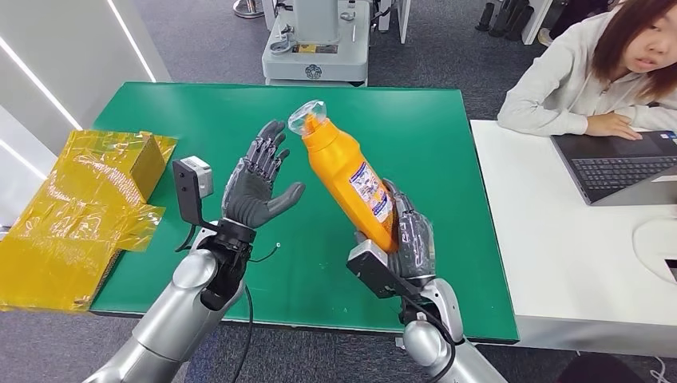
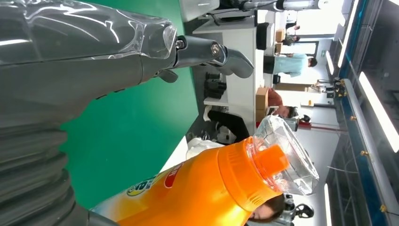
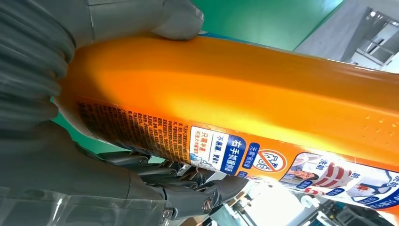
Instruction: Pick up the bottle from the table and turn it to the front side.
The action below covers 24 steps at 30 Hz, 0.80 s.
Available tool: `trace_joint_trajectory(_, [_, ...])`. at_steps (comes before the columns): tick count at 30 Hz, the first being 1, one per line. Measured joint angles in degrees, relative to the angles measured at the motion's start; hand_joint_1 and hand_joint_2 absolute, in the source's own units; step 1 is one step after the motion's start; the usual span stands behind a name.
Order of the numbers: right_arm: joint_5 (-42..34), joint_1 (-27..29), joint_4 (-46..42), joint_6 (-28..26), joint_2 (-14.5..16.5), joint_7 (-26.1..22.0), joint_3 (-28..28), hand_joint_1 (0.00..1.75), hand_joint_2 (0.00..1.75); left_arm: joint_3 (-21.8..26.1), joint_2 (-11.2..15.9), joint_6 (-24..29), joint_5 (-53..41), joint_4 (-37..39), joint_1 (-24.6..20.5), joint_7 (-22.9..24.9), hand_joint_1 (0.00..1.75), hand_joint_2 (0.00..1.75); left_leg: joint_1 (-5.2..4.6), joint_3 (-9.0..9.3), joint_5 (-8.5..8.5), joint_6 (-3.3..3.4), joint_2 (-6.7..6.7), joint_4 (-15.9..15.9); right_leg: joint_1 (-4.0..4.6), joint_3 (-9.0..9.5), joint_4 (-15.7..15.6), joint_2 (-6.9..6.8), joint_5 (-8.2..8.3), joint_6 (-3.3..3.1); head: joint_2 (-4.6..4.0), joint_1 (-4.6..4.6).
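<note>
An orange bottle (image 1: 351, 179) with a clear cap and a blue-and-white label is lifted above the green table (image 1: 447, 136), tilted with its cap toward the far left. My right hand (image 1: 409, 235) grips its lower end; in the right wrist view the thumb and fingers (image 3: 188, 188) wrap the orange body (image 3: 244, 94). My left hand (image 1: 259, 179) is raised just left of the bottle, fingers spread, holding nothing, a small gap from it. The left wrist view shows the bottle's neck and cap (image 2: 273, 160) close by.
Crinkled yellow wrapping and a yellow box (image 1: 84, 203) lie at the table's left edge. A white desk (image 1: 575, 239) adjoins on the right, where a person (image 1: 595, 68) sits at a laptop (image 1: 615, 163). A grey machine base (image 1: 315, 48) stands behind the table.
</note>
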Motion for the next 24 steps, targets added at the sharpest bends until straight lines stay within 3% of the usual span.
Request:
trace_joint_trajectory(9, [2.3,-1.2,-0.5,1.4,0.0,-1.7,2.0,1.75,1.75,0.1,0.4,1.1,0.1,0.0,-2.1,0.0,0.00,1.75,0.00,-0.03,0.00,0.00,-0.01,0.0,0.00,0.00,0.0,-0.01,0.00,0.00,0.00,-0.01])
trace_joint_trajectory(24, [8.4,-4.7,3.1,2.5,1.4,-0.3,5.8,1.75,1.75,0.9,0.6,-6.3,9.0,0.0,-2.7,6.4,0.00,1.75,0.00,-0.05,0.00,0.00,-0.01,0.0,0.00,-0.01,0.0,-0.02,0.00,0.00,0.00,0.00])
